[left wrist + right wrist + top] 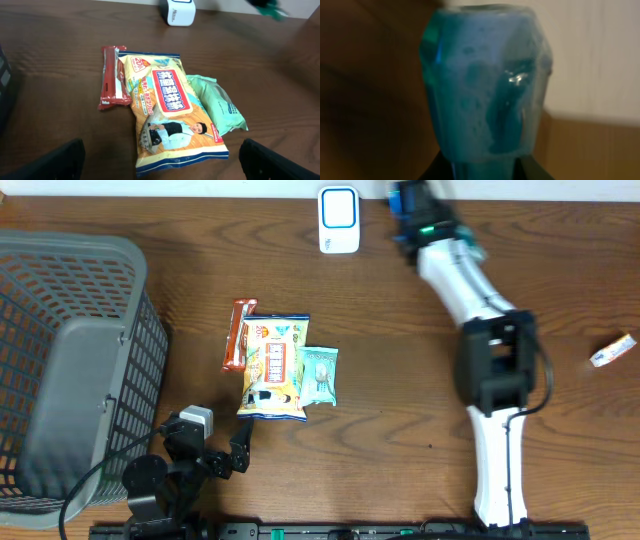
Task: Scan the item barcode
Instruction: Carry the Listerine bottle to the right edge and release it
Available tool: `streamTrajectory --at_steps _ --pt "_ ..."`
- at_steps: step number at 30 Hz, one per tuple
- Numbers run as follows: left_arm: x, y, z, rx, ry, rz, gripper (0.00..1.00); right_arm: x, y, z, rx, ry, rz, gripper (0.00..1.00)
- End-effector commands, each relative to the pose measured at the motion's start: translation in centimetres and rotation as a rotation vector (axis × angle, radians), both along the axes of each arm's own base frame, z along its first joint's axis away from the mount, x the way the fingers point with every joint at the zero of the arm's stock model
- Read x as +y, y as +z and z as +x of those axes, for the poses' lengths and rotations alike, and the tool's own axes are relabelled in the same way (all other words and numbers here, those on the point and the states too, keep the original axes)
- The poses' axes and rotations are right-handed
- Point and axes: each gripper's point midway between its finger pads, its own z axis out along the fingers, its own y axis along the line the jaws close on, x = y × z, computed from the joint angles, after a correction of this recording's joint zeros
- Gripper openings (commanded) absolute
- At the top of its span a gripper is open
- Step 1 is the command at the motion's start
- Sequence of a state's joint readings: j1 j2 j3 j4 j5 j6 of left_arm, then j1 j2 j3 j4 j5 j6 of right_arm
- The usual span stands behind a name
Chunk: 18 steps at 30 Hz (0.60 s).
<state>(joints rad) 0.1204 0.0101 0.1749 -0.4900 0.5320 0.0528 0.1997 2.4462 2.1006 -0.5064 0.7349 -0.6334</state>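
My right gripper (415,218) reaches to the table's far edge, just right of the white barcode scanner (339,220), and is shut on a blue item (404,198). In the right wrist view that translucent blue-teal item (485,85) fills the frame, standing up out of the right gripper (487,169); no barcode shows. My left gripper (212,442) is raised at the front left, open and holding nothing. In the left wrist view the left gripper (165,167) faces a yellow snack bag (167,110), with the scanner (179,12) at the far edge.
A red bar (238,335) and a pale green packet (320,375) flank the yellow snack bag (274,367). A grey mesh basket (70,370) fills the left side. A small white wrapper (612,350) lies at the far right.
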Motion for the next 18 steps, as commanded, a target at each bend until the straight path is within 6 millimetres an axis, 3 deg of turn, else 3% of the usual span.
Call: streamTrajectory --at_steps 1,6,9,13,18 --pt "-0.1 0.3 0.0 -0.014 -0.005 0.008 0.98 -11.2 5.7 -2.1 -0.069 -0.245 -0.061 0.01" --pt "-0.1 0.3 0.0 -0.014 -0.005 0.008 0.98 -22.1 5.0 -5.1 -0.045 -0.413 -0.03 0.01" --pt "-0.1 0.3 0.0 -0.014 -0.005 0.008 0.98 -27.2 4.8 -7.3 -0.037 -0.496 -0.019 0.01" --pt "-0.1 0.3 0.0 -0.014 -0.005 0.008 0.98 -31.5 4.4 -9.9 -0.051 -0.597 0.012 0.01" --pt "-0.1 0.3 0.0 -0.014 -0.005 0.008 0.98 -33.4 2.8 -11.4 -0.136 -0.706 0.172 0.01"
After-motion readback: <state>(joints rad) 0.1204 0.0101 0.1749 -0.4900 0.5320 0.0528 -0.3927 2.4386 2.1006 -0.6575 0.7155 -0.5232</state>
